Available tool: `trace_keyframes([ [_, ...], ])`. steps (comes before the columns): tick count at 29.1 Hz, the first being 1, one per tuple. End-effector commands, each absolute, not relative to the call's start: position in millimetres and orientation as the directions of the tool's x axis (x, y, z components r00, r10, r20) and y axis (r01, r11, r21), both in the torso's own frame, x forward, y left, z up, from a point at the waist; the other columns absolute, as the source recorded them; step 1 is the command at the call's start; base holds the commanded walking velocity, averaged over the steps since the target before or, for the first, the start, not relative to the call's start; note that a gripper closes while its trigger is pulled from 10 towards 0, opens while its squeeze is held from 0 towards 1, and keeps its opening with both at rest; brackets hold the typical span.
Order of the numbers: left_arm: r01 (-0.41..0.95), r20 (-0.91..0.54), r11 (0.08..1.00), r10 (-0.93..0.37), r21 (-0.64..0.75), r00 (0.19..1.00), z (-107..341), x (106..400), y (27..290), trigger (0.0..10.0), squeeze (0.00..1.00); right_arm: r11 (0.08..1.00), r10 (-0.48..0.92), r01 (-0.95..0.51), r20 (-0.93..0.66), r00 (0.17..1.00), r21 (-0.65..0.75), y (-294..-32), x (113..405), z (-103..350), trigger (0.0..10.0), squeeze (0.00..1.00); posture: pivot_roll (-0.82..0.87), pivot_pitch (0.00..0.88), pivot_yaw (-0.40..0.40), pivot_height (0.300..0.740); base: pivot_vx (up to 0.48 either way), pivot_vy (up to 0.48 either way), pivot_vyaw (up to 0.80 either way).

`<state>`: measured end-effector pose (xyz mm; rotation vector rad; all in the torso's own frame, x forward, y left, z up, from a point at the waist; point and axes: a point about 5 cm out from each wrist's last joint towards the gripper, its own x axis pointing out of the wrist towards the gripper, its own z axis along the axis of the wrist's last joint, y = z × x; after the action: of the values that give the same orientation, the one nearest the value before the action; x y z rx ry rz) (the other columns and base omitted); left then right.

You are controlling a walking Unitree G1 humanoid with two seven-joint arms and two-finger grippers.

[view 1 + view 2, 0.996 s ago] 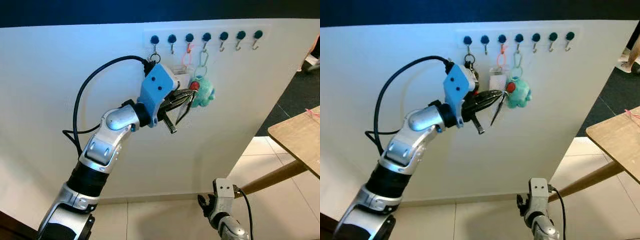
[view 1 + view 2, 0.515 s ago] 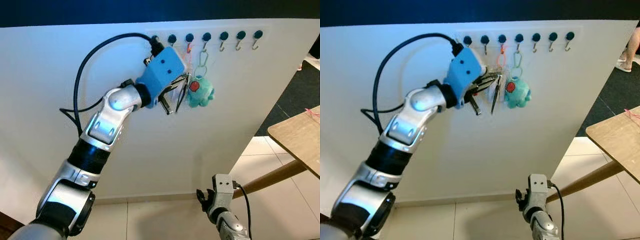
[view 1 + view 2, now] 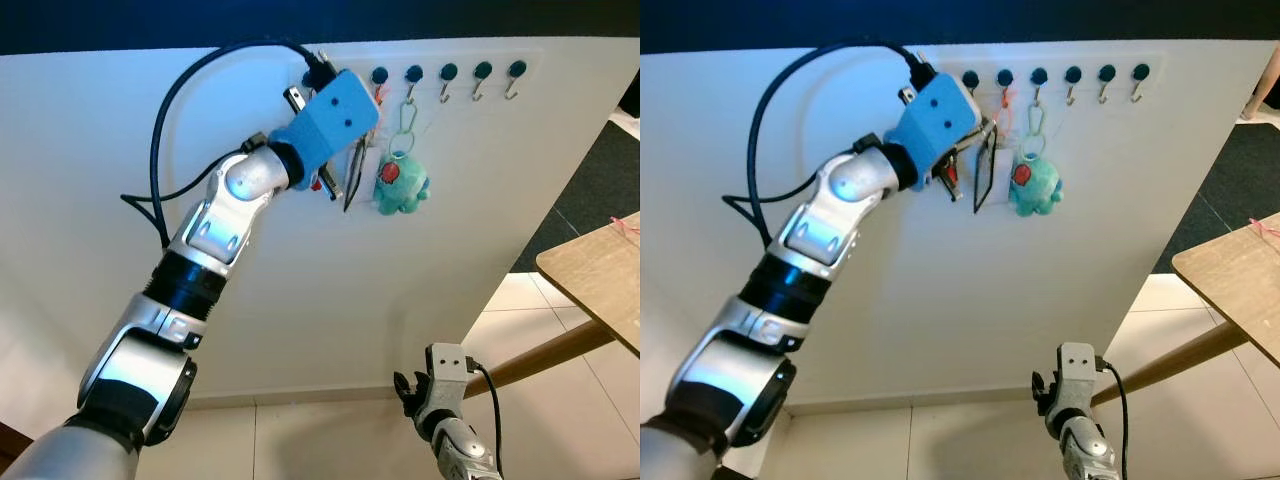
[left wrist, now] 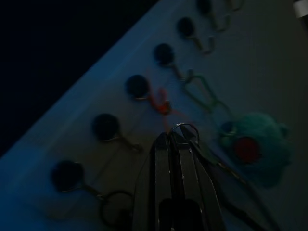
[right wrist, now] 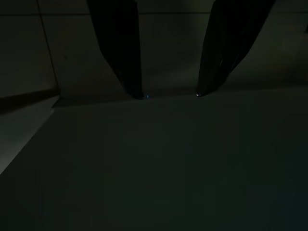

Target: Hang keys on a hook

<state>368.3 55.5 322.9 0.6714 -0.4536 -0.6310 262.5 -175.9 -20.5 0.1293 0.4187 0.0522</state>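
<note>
My left gripper (image 4: 173,137) is raised against the white wall board, just under the row of dark-knobbed hooks (image 3: 1039,75). It is shut on the keys' metal ring (image 4: 185,129). The keys (image 3: 983,180) dangle below it as a thin dark bunch. In the left wrist view the ring sits below the hook that carries a red loop (image 4: 161,103). A teal plush keychain (image 3: 402,185) hangs from the neighbouring hook by a green clip, right beside the keys. My right gripper (image 5: 169,95) hangs low over the floor, open and holding nothing.
Another key ring (image 4: 113,207) hangs from a hook at the left end of the row. The hooks (image 3: 483,69) at the right end are bare. A wooden table (image 3: 600,275) juts in at the right over pale floor tiles (image 3: 330,440).
My left arm has lifted the keys from the plush's level up to just beneath the hook row, and it has moved closer to the wall. The right arm stays hanging.
</note>
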Motion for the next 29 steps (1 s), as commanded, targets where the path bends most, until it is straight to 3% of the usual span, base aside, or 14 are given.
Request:
trace_keyframes([
  [1, 0.371, 0.202, 0.618, -0.660, 0.693, 0.723, 326, 369, 52, 10.0, 0.00, 0.989, 0.069, -0.014, -0.385, 0.920, 0.145, -175, 264, -18, 10.0, 0.00, 0.01, 0.060, 0.032, 0.740, 0.000, 0.000, 0.00],
  [29, 0.325, 0.247, 0.620, -0.657, 0.714, 0.712, 333, 383, 31, 10.0, 0.00, 0.989, 0.061, -0.002, -0.397, 0.916, 0.147, -174, 264, -20, 10.0, 0.00, 0.01, 0.058, 0.044, 0.740, 0.000, 0.000, 0.00],
])
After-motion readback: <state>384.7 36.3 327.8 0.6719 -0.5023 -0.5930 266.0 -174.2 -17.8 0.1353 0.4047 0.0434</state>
